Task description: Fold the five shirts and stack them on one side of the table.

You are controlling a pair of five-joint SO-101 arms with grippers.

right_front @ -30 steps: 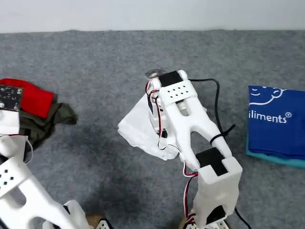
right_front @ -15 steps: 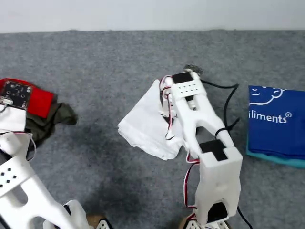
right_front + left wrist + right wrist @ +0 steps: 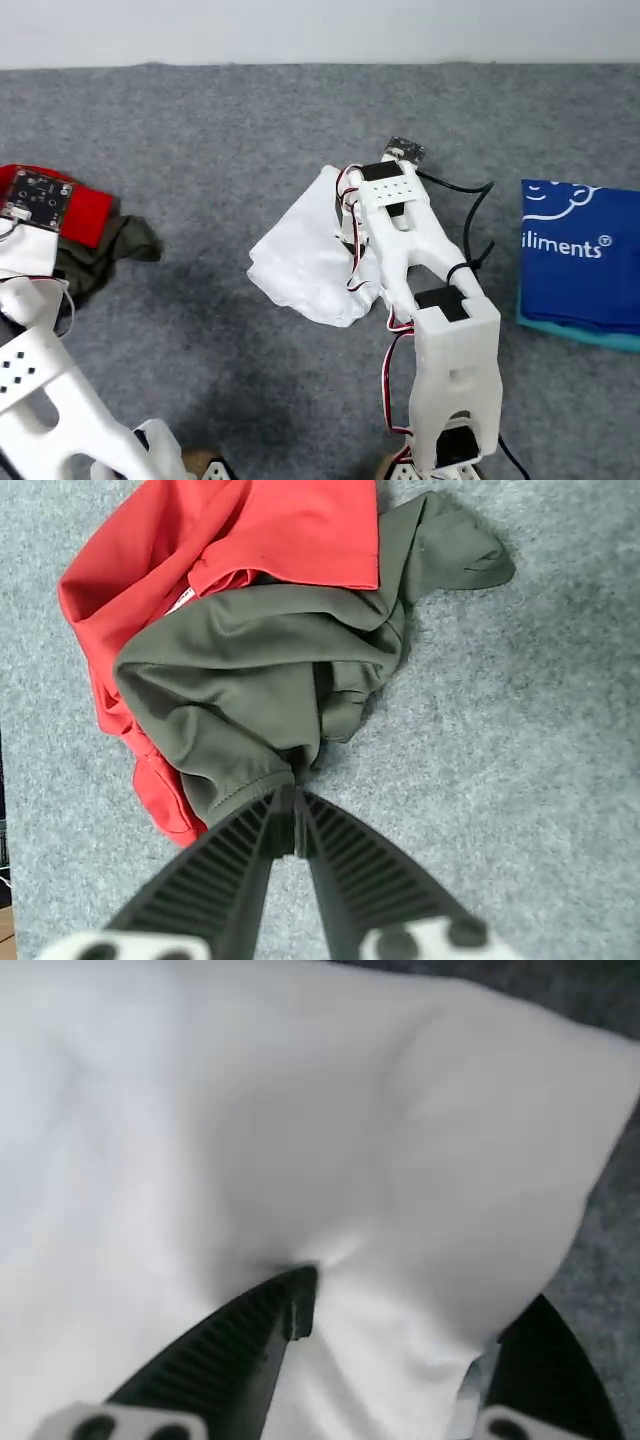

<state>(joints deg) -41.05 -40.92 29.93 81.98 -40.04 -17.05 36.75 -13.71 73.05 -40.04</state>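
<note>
Straddling an edge of the white shirt [image 3: 300, 265] mid-table, the right hand [image 3: 418, 1300] has its fingers well apart with cloth between them, probably to pinch a fold. The left hand [image 3: 288, 805], closed on nothing, hangs over the crumpled olive shirt [image 3: 250, 680] and red shirt [image 3: 270, 530], well apart from the folded blue shirt [image 3: 580, 250]

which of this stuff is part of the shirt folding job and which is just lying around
Job: white shirt, red shirt, olive shirt, folded blue shirt, teal shirt beneath it.
Just there: grey table cover, white wall behind.
</note>
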